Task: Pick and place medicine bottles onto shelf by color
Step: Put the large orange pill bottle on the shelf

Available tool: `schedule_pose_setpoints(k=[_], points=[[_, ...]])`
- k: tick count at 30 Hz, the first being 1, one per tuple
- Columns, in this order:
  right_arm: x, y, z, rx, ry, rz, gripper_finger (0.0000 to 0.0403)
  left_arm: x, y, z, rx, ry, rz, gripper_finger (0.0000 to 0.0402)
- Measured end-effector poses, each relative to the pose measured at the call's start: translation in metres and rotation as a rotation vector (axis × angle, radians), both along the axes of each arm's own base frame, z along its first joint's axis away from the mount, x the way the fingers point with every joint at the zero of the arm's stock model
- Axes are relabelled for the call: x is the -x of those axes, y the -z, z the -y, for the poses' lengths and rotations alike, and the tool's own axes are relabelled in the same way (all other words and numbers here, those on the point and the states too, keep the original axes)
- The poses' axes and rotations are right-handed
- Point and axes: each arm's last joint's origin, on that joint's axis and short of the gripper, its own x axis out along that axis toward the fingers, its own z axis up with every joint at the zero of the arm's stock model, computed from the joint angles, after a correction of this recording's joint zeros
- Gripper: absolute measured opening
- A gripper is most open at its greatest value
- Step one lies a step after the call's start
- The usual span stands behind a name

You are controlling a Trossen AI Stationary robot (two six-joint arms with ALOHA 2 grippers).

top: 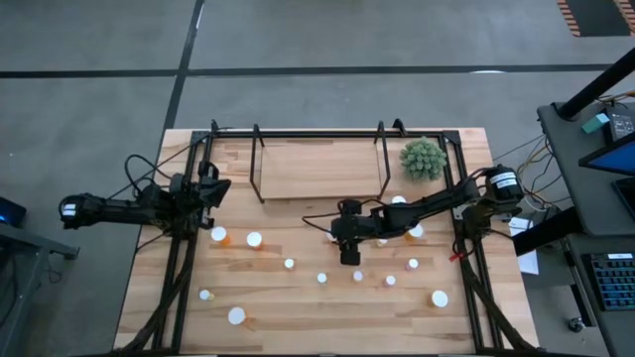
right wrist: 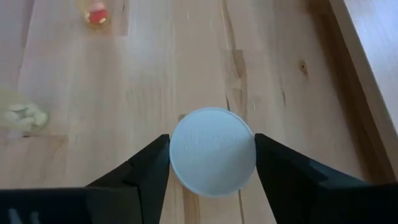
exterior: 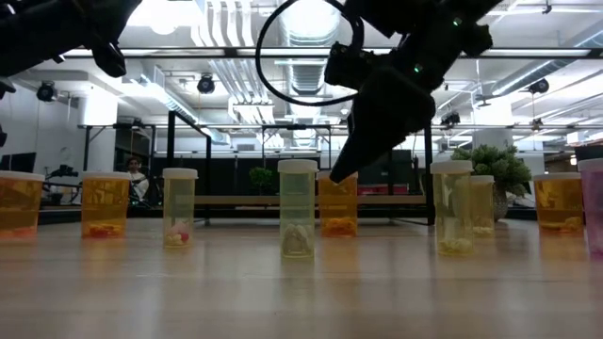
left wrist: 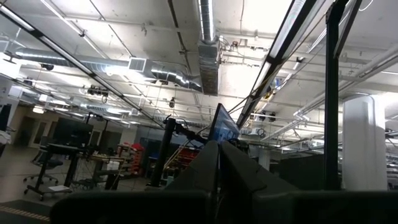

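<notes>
My right gripper (right wrist: 212, 163) hangs over the middle of the table (top: 298, 327), fingers open on both sides of the round white cap of a medicine bottle (right wrist: 212, 151). In the low view this gripper (exterior: 347, 172) sits on top of an orange bottle (exterior: 337, 211) that stands on the table. From above, the gripper (top: 349, 256) hides that bottle. Several other white-capped bottles, such as one (top: 254, 239), stand scattered across the front half. The shelf (top: 317, 169) is at the back centre. My left gripper (top: 213, 188) waits shut at the left, pointing upward.
A green spiky plant (top: 424, 158) stands to the right of the shelf. Black frame rails (top: 179, 268) run along both table sides. Two bottles (top: 398, 201) stand close under my right arm. A clear bottle (exterior: 297, 209) and a yellowish one (exterior: 179, 207) stand near the low camera.
</notes>
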Motion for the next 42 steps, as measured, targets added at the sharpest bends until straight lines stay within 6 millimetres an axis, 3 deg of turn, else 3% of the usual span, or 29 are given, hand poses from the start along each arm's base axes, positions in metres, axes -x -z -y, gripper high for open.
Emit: schedule_pose_setpoints(k=[7, 11, 14, 21, 27, 30, 42], points=[[-0.024, -0.06, 0.016, 0.043, 0.0, 0.022, 0.0205, 0.002, -0.004, -0.001, 0.005, -0.019, 0.037, 0.0], [-0.036, -0.094, 0.042, 0.093, 0.013, 0.1, 0.0205, 0.003, -0.004, -0.001, -0.013, -0.031, 0.046, 0.0], [-0.042, -0.106, 0.069, 0.14, 0.038, 0.126, 0.0205, 0.003, -0.004, -0.001, -0.012, -0.031, 0.044, 0.0], [-0.056, -0.09, 0.153, 0.208, 0.144, 0.062, 0.0205, 0.003, -0.004, -0.001, -0.013, -0.031, 0.043, 0.0], [-0.061, -0.071, 0.216, 0.129, 0.222, 0.045, 0.0205, 0.003, -0.004, -0.001, -0.013, -0.031, 0.044, 0.0], [-0.062, -0.064, 0.226, 0.071, 0.213, 0.046, 0.0205, 0.003, -0.004, -0.001, -0.013, -0.031, 0.044, 0.0], [-0.067, -0.044, 0.231, 0.056, 0.217, -0.006, 0.0206, 0.003, -0.004, -0.001, -0.011, -0.03, 0.045, 0.0]])
